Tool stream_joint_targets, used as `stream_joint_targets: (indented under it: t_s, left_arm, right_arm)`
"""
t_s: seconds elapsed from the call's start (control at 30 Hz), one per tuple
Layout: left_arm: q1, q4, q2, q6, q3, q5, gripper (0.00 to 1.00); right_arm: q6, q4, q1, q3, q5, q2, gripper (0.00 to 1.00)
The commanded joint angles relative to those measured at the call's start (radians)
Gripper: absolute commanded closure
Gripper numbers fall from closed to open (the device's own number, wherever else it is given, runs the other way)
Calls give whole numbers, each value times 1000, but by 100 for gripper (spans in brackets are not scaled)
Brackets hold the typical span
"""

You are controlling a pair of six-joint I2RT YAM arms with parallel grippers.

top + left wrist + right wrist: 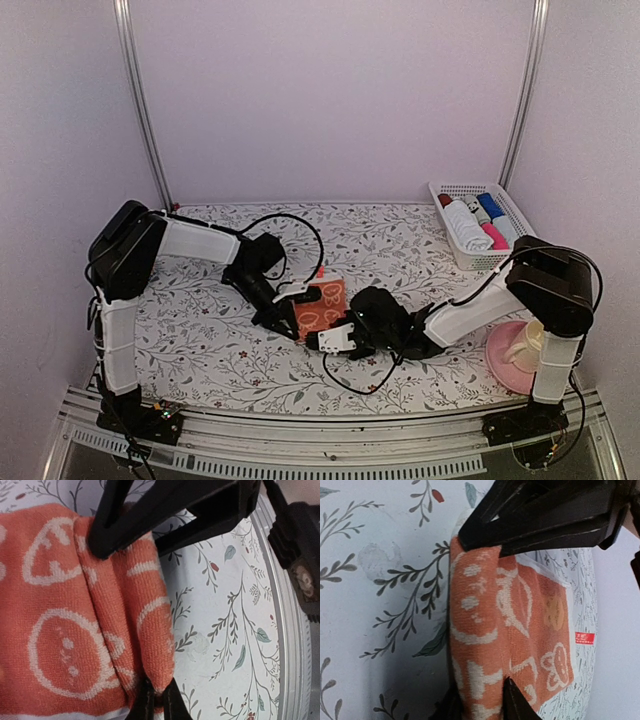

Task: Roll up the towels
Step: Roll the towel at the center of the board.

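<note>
The orange-red towel [322,303] with white cartoon prints lies at the table's middle, one long edge turned over into a thick roll [145,605]. My left gripper [157,692] is shut on one end of that rolled edge. From the opposite side, my right gripper [482,700] has its fingers pressed on both sides of the roll's other end [480,645]. In the top view the left gripper [295,315] sits at the towel's left side and the right gripper [332,335] at its near edge. The flat part of the towel [545,630] spreads out beside the roll. Each wrist view shows the other arm's fingers [165,510] at the top.
A white basket [452,190] at the back right holds several rolled cloths. A pink plate [500,365] with a cream cup [525,345] sits near the right arm's base. The table's metal front rail [290,645] runs close by.
</note>
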Motion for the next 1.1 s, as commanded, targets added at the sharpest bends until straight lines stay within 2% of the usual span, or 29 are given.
stream_joint_targets:
  t_s: [0.0, 0.03, 0.13, 0.3, 0.4, 0.53, 0.8, 1.07]
  left_arm:
    - [20, -43, 18, 15, 7, -7, 100]
    - [23, -39, 9, 12, 6, -7, 100]
    - [33, -9, -26, -4, -6, -8, 100]
    - [44, 70, -101, -34, -47, -32, 74]
    - [44, 132, -169, -50, -91, -52, 62]
    - [45, 238, -249, -66, -172, -87, 55]
    - [48, 518, -428, -47, -396, -167, 53]
    - [41, 783, -576, 64, -611, -235, 55]
  right_arm:
    - [39, -87, 2, 40, 5, 28, 82]
    - [49, -118, 2, 52, -10, 28, 88]
    - [117, -217, 1, 88, -58, 28, 96]
    - [238, -365, -15, 150, -154, 33, 97]
    - [308, -460, -32, 196, -239, 48, 97]
    - [375, -588, -61, 271, -347, 77, 97]
    - [453, -768, -122, 395, -550, 122, 97]
    - [523, -952, -185, 542, -719, 229, 96]
